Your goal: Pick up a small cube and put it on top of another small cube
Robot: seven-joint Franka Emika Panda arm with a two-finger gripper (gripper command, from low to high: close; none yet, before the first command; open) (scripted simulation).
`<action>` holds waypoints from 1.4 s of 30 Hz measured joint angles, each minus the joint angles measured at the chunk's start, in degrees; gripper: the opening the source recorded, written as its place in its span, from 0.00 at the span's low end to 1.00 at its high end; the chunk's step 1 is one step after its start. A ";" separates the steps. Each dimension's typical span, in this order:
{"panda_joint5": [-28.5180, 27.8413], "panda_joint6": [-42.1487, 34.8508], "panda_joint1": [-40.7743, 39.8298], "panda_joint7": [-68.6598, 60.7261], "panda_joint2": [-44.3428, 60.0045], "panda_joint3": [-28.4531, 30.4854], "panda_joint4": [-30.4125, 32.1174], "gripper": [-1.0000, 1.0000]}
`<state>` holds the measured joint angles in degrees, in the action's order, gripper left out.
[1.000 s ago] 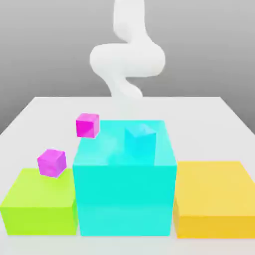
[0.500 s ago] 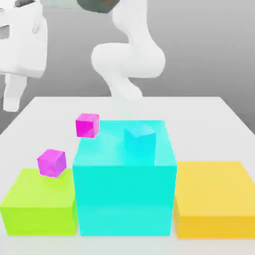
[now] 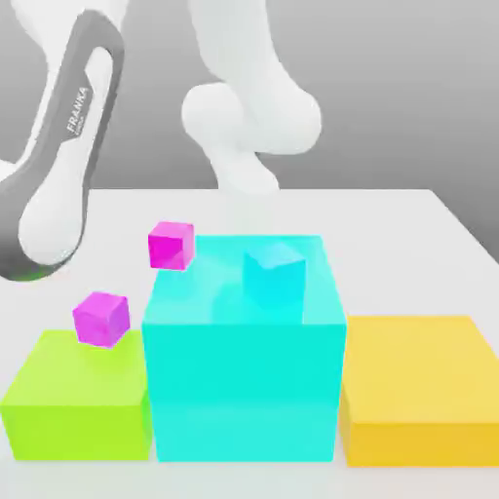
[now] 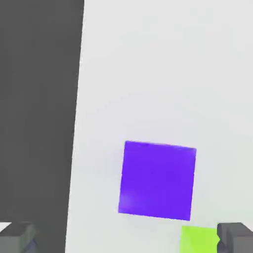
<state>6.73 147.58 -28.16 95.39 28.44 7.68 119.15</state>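
Note:
A small indigo cube (image 4: 158,180) lies flat on the white table in the hand view. My gripper (image 4: 126,238) hangs above it, open, with its two dark fingertips (image 4: 234,237) far apart and nothing between them. The cube sits just off the line between the fingers. In the exterior view, one magenta cube (image 3: 101,318) rests on the green block (image 3: 78,400). A second magenta cube (image 3: 172,244) stands on the big cyan block (image 3: 244,390). My arm's grey-and-white link (image 3: 63,156) leans over the exterior view's left.
A small cyan cube (image 3: 276,275) sits on top of the big cyan block. A yellow block (image 3: 419,390) stands at the exterior view's right. In the hand view the table's edge runs beside the indigo cube, with dark floor (image 4: 39,123) beyond and a green block corner (image 4: 197,239) close by.
The arm has swung down over the exterior view's left; a second ago it stood upright at the back. The cubes and blocks have not moved.

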 joint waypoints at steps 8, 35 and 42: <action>1.38 4.34 -0.95 -0.55 5.78 -0.95 -1.24 0.00; -10.75 -13.38 1.84 3.19 -44.78 0.84 31.25 0.00; -11.04 -9.75 1.59 2.35 -49.72 0.65 39.75 0.00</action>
<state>-4.31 137.83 -26.57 97.75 -21.29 8.34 158.90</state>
